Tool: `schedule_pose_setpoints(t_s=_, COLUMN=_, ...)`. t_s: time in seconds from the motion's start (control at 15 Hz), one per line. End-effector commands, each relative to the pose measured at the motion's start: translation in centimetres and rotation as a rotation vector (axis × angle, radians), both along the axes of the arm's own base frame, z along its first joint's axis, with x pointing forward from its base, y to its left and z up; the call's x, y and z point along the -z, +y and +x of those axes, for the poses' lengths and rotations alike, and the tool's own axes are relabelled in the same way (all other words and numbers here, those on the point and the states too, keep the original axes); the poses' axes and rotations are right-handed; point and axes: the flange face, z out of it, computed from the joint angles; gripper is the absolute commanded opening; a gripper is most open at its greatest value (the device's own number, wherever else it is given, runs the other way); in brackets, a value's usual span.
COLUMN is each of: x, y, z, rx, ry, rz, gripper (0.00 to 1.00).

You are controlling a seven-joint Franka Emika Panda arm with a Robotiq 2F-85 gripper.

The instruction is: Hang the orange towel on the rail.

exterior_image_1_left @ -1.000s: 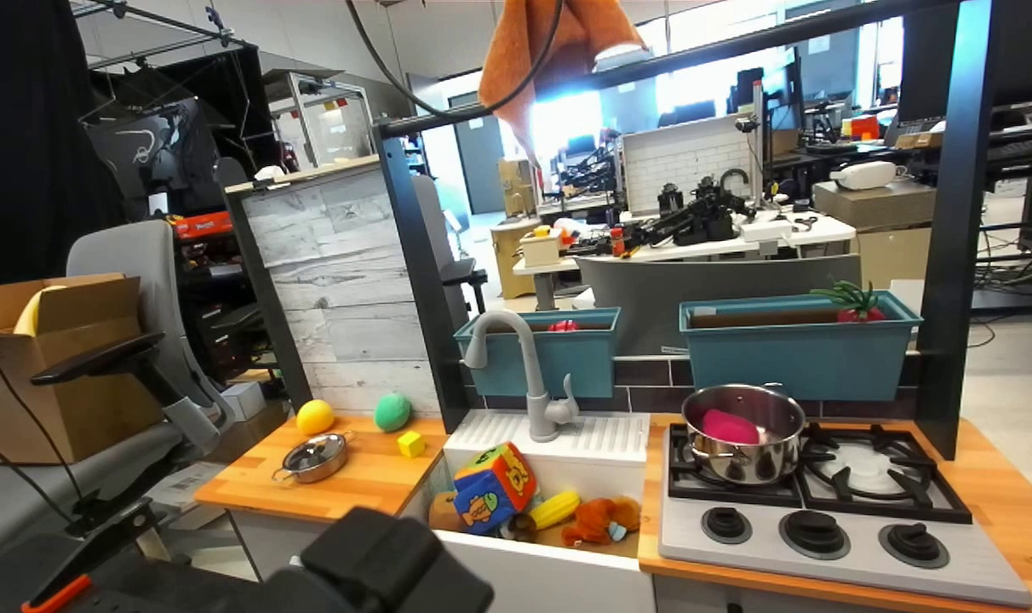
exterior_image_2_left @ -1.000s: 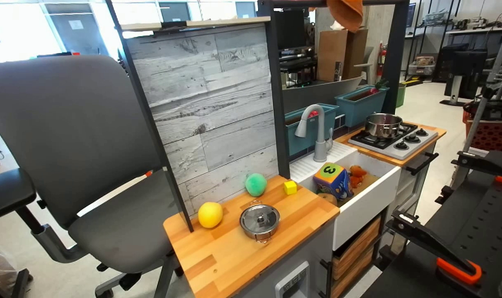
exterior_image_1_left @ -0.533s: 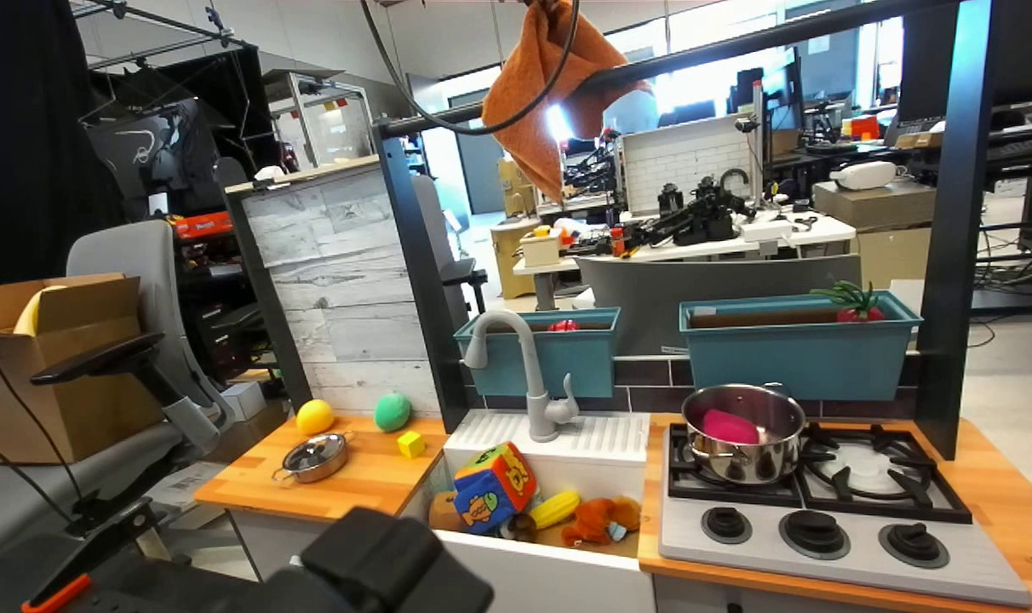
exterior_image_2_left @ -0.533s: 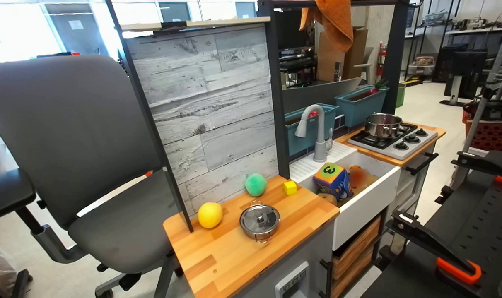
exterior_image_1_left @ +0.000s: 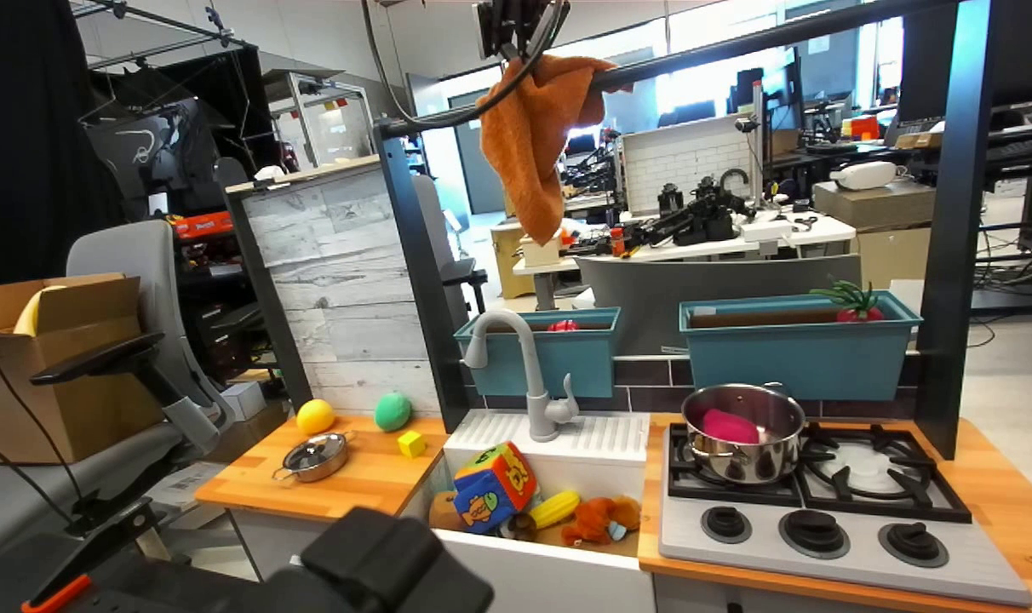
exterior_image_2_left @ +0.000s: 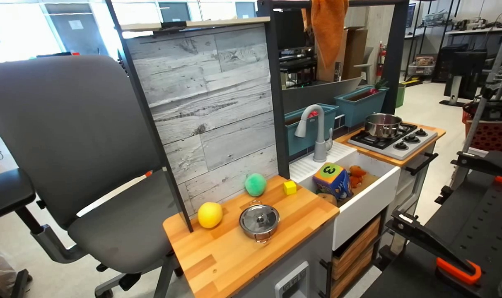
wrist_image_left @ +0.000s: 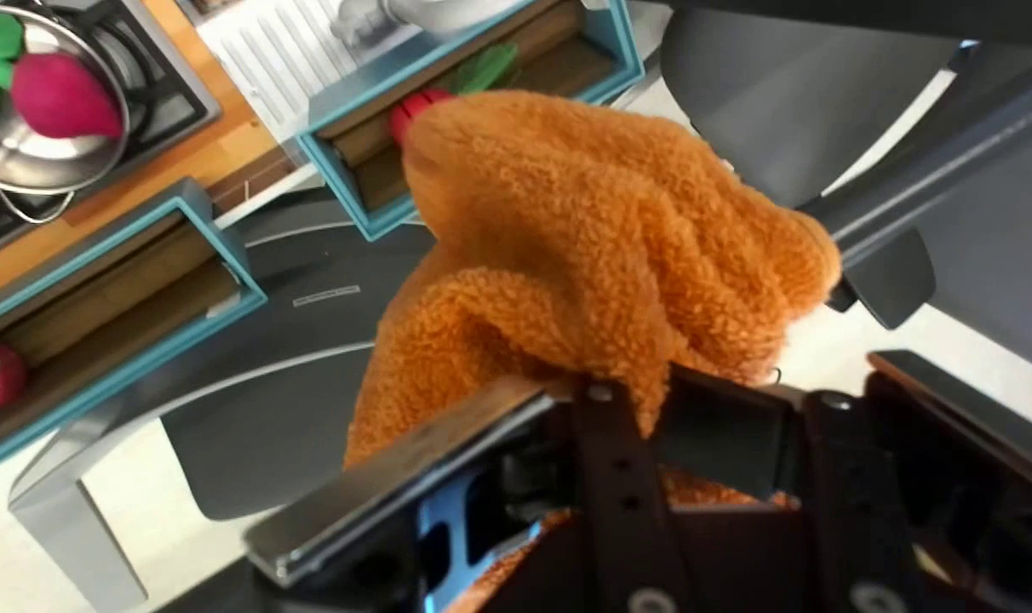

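Up high in an exterior view, left of the middle, a tall dark post [exterior_image_1_left: 422,272] meets the rail [exterior_image_1_left: 754,42]. Next, near the top middle, comes the black gripper [exterior_image_1_left: 514,41]. The orange towel [exterior_image_1_left: 523,153] is right under it, its top meeting the gripper's low end. I cannot tell if the fingers pinch the cloth or stand apart, because cloth and dark parts hide the tips. The towel lies over the rail. It is bright and soft, bunched up, with a long pointy end hanging down and a small flap poking out to the right. Past it, the rail goes to the upper right. In the wrist view, a shiny pot [wrist_image_left: 56,162] sits at the upper left, the fuzzy towel fills the middle in big folds, and the rail comes out from its right side.
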Motion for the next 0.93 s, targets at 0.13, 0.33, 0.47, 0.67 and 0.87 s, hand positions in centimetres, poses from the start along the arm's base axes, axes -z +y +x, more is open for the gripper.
schedule_pose_setpoints(t_s=0.13, x=1.7, y=-0.1, z=1.2, rx=-0.017, ry=0.159, rz=-0.01, gripper=0.01)
schedule_pose_setpoints(t_s=0.33, x=1.3, y=-0.4, z=1.5, rx=-0.006, ry=0.158, rz=-0.002, gripper=0.01)
schedule_pose_setpoints(t_s=0.47, x=-0.1, y=-0.8, z=1.6, rx=0.007, ry=0.119, rz=0.006, gripper=0.01)
schedule_pose_setpoints(t_s=0.67, x=-3.6, y=-2.0, z=1.2, rx=0.044, ry=0.025, rz=0.019, gripper=0.01)
schedule_pose_setpoints(t_s=0.87, x=-5.7, y=-2.9, z=1.1, rx=0.063, ry=-0.038, rz=0.012, gripper=0.01)
